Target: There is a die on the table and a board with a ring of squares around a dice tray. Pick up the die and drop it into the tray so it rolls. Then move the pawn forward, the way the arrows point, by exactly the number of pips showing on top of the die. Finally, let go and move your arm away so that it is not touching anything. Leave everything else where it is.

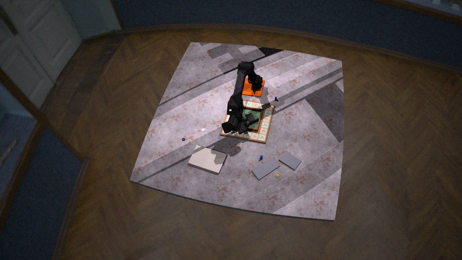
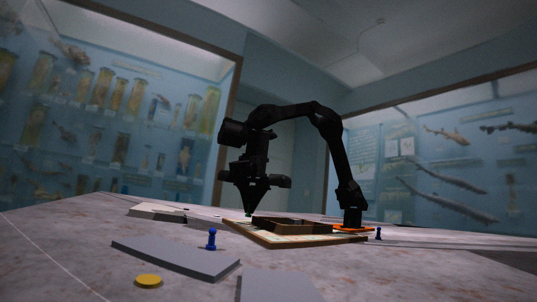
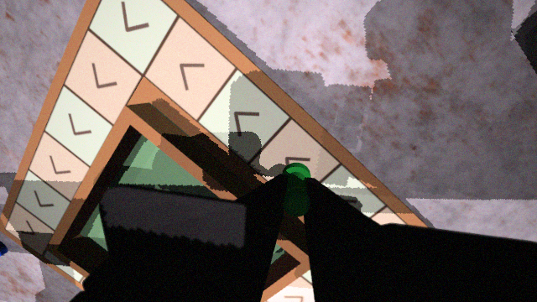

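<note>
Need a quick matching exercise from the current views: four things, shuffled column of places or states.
1. green pawn
2. die
3. yellow disc
4. orange plate

A. on the table near a grey slab
B. under the arm's base
C. between the gripper's fingers
D. inside the dice tray

Pairs: 1-C, 2-D, 3-A, 4-B

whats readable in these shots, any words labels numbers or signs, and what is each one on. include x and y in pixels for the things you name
No word or number is legible.
Signs: arrow marks like ">" and "^", one on each square I can make out on the game board (image 1: 266,140) (image 2: 270,246) (image 3: 211,31).
Too blurred to read: the text panel and small labels in the display cases behind the table (image 1: 161,194) (image 2: 75,240).
</note>
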### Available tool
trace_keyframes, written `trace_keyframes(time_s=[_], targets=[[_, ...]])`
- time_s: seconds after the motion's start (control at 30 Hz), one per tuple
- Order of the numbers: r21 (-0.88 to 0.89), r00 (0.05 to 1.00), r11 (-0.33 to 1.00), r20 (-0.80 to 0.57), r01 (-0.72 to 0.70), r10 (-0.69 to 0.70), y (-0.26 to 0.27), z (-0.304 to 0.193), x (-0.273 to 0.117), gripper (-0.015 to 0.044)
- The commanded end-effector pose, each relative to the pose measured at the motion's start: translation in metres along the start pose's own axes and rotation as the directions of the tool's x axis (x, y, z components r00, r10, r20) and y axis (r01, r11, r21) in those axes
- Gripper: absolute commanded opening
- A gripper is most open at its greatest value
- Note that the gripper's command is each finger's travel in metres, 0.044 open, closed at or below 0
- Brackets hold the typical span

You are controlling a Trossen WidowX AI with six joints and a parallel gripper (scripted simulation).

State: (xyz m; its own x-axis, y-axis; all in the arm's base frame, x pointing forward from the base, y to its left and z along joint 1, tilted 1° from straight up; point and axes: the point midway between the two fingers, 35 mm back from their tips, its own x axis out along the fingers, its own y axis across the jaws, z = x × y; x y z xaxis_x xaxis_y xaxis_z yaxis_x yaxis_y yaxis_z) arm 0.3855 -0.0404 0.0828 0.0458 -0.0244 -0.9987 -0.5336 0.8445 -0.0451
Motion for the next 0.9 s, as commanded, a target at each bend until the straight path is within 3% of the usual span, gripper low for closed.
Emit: trace_keyframes(time_s=[0.0, 0.5, 0.87], targets=[[0.003, 1.000, 1.000, -0.007, -0.007, 0.007, 0.001, -0.001, 0.009, 0.0000], [0.003, 1.000, 1.000, -0.007, -0.007, 0.007, 0.001, -0.001, 0.026, 0.0000], [0.001, 1.000, 1.000, -0.003, -0.002, 0.002, 0.000, 0.000, 0.012, 0.0289]])
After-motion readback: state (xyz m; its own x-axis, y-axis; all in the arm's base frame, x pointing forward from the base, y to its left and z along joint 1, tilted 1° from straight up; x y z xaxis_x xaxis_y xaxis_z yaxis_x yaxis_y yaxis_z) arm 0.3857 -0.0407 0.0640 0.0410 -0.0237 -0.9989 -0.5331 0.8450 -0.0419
